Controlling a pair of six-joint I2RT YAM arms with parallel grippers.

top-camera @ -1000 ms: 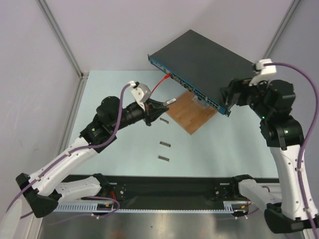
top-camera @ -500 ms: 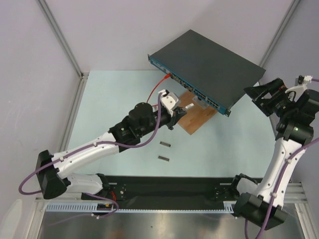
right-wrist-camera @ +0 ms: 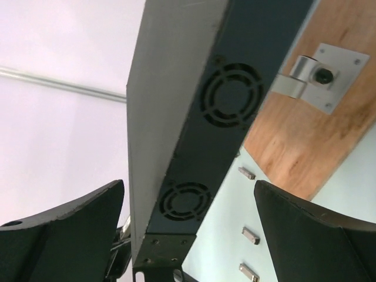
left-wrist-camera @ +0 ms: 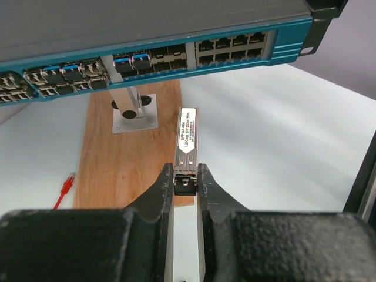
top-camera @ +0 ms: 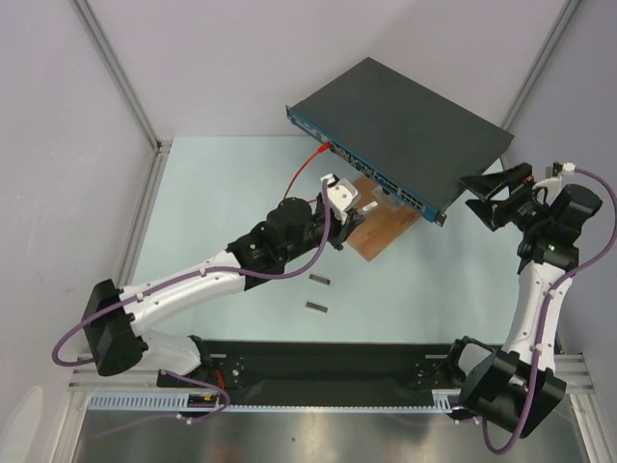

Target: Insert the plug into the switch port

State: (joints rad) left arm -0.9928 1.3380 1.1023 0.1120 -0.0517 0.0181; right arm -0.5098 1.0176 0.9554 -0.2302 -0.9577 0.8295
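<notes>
The switch (top-camera: 405,111) is a dark-grey flat box raised above the table, its blue front face (left-wrist-camera: 176,59) carrying a row of sockets. My left gripper (top-camera: 359,209) is shut on the plug (left-wrist-camera: 187,138), a small silver module with a white label. It holds the plug level just below and in front of the sockets, not touching them. In the left wrist view the gripper (left-wrist-camera: 185,176) clamps the plug's rear end. My right gripper (top-camera: 475,200) is open and empty beside the switch's right end. Its fan-vented side (right-wrist-camera: 202,153) shows between the spread fingers (right-wrist-camera: 70,226).
A brown wooden board (top-camera: 381,230) with a metal bracket post (left-wrist-camera: 134,108) lies under the switch. A red cable (top-camera: 307,166) runs to the front face, and a red connector (left-wrist-camera: 66,187) lies on the table. Loose silver modules (top-camera: 319,280) (top-camera: 316,308) lie on the pale blue table.
My left arm has reached forward and right, bringing the plug up to the switch's front face. My right gripper has drawn back from the switch's right corner and now faces its side, open.
</notes>
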